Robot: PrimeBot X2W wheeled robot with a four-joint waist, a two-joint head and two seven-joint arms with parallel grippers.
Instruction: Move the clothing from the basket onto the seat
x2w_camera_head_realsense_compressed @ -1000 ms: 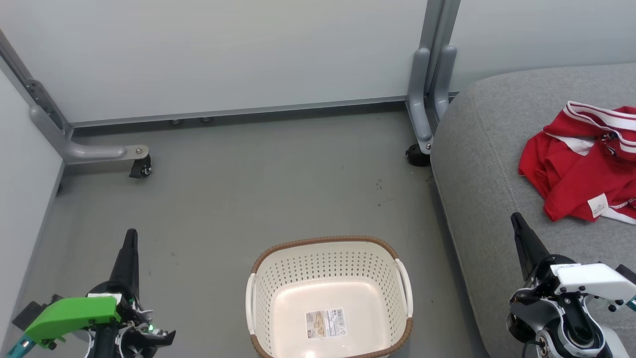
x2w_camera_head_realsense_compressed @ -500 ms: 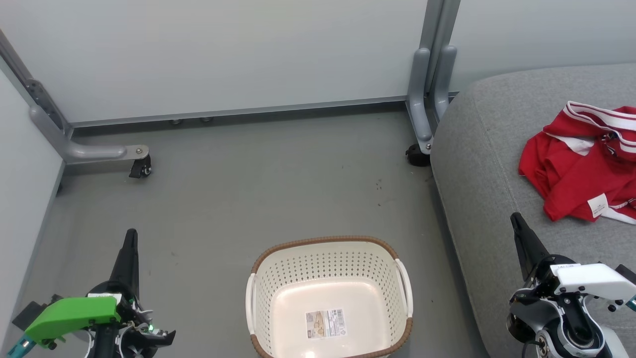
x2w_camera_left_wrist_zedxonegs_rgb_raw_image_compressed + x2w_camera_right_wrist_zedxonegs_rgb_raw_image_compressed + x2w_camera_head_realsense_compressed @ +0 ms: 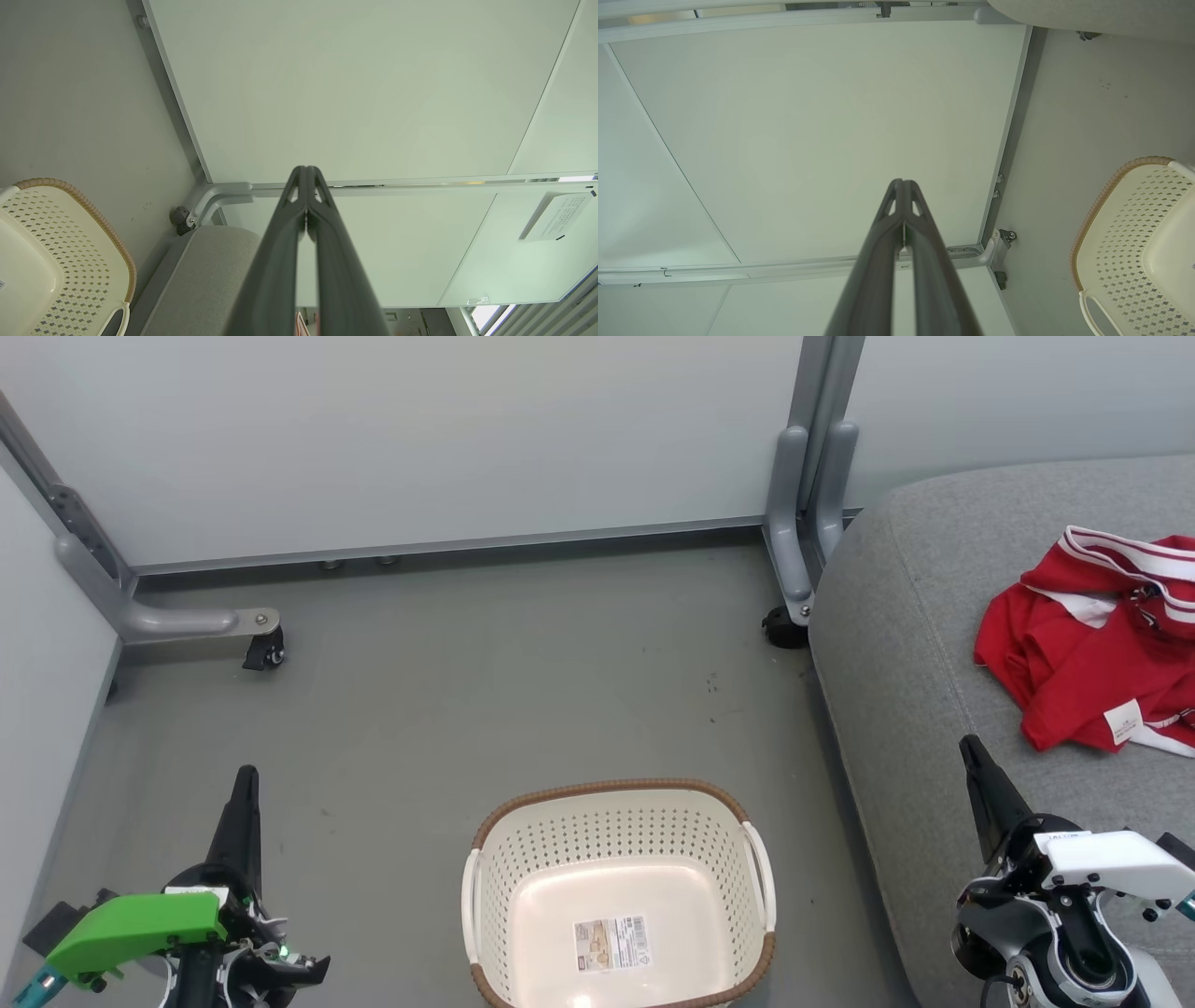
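Now left tool [image 3: 246, 773], right tool [image 3: 968, 743] pressed together; clothing [image 3: 1092, 658] seemingly well inside seat [image 3: 910, 672] edge

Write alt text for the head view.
An empty cream basket sits on the grey floor; red clothing lies on the grey seat to its right. The left gripper and right gripper are shut at the lower corners.
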